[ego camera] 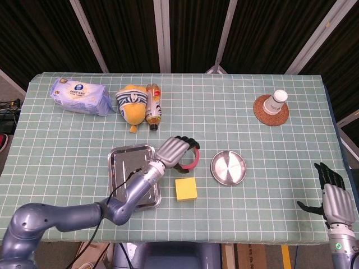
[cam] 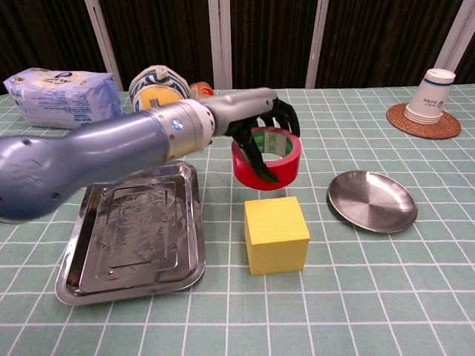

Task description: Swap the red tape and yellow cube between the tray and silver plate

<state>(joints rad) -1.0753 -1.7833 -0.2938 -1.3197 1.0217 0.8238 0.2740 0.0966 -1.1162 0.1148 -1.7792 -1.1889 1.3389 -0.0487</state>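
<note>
While the right robot hand (ego camera: 334, 197) rests open at the near right, the left robot hand (cam: 256, 122) grips the red tape (cam: 266, 157) (lifted, tilted) above the counter (cam: 371, 297).

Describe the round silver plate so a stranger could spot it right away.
Start at the green checked tablecloth and find the yellow foam cube near the front middle. Just right of it lies the round silver metal plate, empty. The rectangular steel tray is also metal, but only this one is a small shiny circle.

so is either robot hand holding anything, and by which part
The left robot hand holds the red tape lifted off the table, thumb and fingers gripping its outside. The right robot hand holds nothing.
</note>
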